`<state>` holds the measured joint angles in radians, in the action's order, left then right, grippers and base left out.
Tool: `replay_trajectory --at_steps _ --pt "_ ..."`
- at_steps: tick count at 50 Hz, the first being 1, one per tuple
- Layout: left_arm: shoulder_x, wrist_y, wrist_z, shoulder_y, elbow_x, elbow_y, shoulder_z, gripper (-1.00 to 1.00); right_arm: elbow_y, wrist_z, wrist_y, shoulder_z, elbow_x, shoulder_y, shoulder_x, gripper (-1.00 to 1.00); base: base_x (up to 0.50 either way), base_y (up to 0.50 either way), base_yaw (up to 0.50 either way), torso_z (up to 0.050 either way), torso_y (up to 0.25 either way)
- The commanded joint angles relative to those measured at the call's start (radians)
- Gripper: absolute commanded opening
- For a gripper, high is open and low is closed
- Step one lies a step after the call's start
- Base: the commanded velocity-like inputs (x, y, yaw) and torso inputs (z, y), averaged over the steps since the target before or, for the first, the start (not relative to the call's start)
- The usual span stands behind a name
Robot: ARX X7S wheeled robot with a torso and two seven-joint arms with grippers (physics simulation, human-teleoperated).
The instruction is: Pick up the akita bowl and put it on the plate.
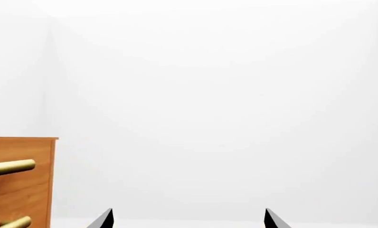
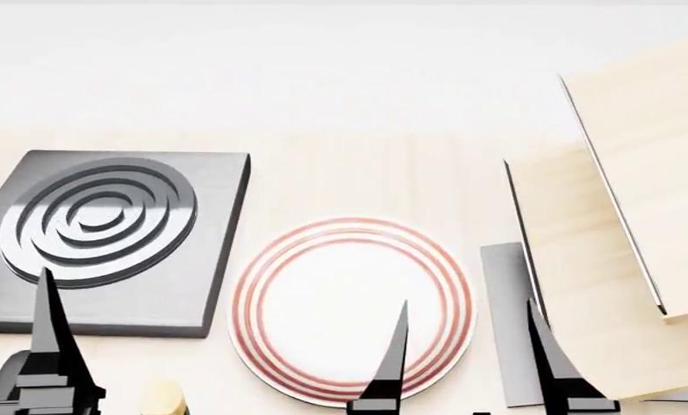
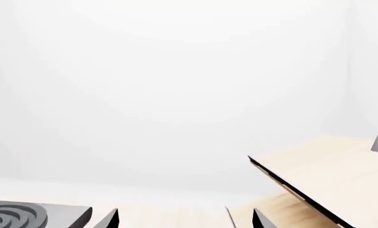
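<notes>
1. Surface: a pale, light-grained wooden table [image 2: 344, 173] fills the head view. Its far edge meets a plain white background.
2. Room: both wrist views show bare white walls. In the left wrist view, a brown wooden cabinet [image 1: 18, 183] with 2 brass handles stands at the picture's edge.
3. Plate [image 2: 353, 309]: flat, round and white, with several thin red rings around its rim. It lies on the table near the front edge, between the stove burner and the wooden shelf unit. Nothing rests on it.
4. Stove burner [image 2: 108, 238]: a square grey slab with concentric ring grooves, lying flat on the table just to the left of the plate, not touching it.
5. Wooden shelf unit [image 2: 621, 225]: pale panels with dark edges, at the right of the head view. A grey flat panel [image 2: 508, 320] lies at its foot, just right of the plate.
6. Bowl: not visible in any of the 3 views; its position cannot be told.
7. Left gripper [image 1: 187, 219]: 2 dark fingertips stand well apart with nothing between them.
8. Right gripper [image 3: 184, 219]: 2 dark fingertips stand well apart, nothing held; in the head view only the left tip overlaps the plate's right half.
9. Writing: no brand, label or readable text shows on any surface.
</notes>
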<state>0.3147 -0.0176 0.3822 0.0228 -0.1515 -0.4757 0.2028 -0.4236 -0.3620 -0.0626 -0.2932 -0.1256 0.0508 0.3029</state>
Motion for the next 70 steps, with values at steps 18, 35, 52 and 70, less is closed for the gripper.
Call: replay_trajectory --at_steps 18,35,52,70 --pt "0.017 -0.005 0.007 -0.004 -0.013 -0.008 -0.006 1.00 0.019 -0.002 0.034 -0.014 0.004 -0.001 0.009 1.00 0.00 0.00 0.00 0.000 0.000" --pt "0.082 0.046 0.061 -0.058 -0.015 -0.111 -0.109 1.00 0.018 -0.005 0.031 -0.014 -0.008 -0.002 0.015 1.00 0.00 0.00 0.00 0.000 0.000" --pt "0.141 0.135 0.124 -0.107 -0.005 -0.231 -0.225 1.00 0.004 -0.013 0.020 -0.015 -0.008 -0.001 0.024 1.00 0.00 0.00 0.00 0.000 0.000" --pt "0.182 0.173 0.161 -0.174 -0.017 -0.299 -0.354 1.00 0.035 -0.019 0.031 -0.016 -0.008 0.008 0.025 1.00 0.00 0.00 0.00 0.000 0.000"
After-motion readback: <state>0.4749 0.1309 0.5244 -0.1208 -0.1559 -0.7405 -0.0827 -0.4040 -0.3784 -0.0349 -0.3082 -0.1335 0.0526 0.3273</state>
